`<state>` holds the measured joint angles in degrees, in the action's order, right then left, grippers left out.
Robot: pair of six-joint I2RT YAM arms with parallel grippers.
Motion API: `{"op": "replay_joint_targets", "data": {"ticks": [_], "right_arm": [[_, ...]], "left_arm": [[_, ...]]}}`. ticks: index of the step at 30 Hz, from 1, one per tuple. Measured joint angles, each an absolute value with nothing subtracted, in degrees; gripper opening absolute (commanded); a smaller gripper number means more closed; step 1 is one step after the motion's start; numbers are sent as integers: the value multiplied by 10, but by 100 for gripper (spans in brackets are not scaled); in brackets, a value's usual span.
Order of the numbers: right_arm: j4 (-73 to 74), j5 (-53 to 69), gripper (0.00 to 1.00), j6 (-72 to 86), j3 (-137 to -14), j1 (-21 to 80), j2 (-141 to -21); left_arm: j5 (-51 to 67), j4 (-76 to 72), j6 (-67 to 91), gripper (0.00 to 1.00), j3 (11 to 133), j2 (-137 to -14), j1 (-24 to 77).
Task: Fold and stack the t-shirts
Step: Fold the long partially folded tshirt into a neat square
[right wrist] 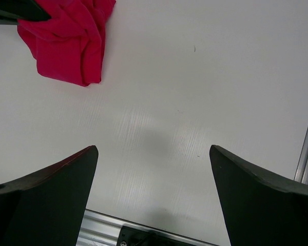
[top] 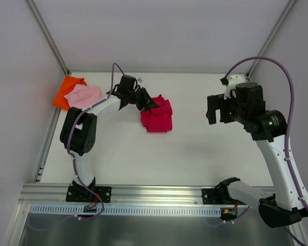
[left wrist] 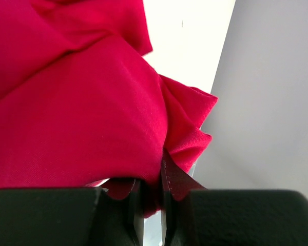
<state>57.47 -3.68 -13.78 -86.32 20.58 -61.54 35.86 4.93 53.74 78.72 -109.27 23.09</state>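
My left tool [top: 142, 101] is pinched tight on a fold of the crimson t-shirt [top: 158, 118], which sits crumpled mid-frame on the counter [top: 195, 151]. My right tool [top: 211, 114] gapes wide at right, gripping nothing. Upper left: pink t-shirt [top: 85, 95] lies on the orange t-shirt [top: 65, 91].

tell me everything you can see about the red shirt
The red shirt is plain crimson cloth, soft and matte, bunched into a rumpled heap with loose folds and corners sticking out. It lies on the white table, apart from the pink shirt and orange shirt at the far left. The left gripper is shut on a fold at its edge; nothing else touches it.
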Motion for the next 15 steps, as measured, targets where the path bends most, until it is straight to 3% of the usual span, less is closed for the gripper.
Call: {"op": "replay_joint_targets", "data": {"ticks": [15], "right_arm": [[575, -36, 97, -142, -846, 206, -615]], "left_arm": [[360, 40, 545, 0, 845, -1145, 194]]}}
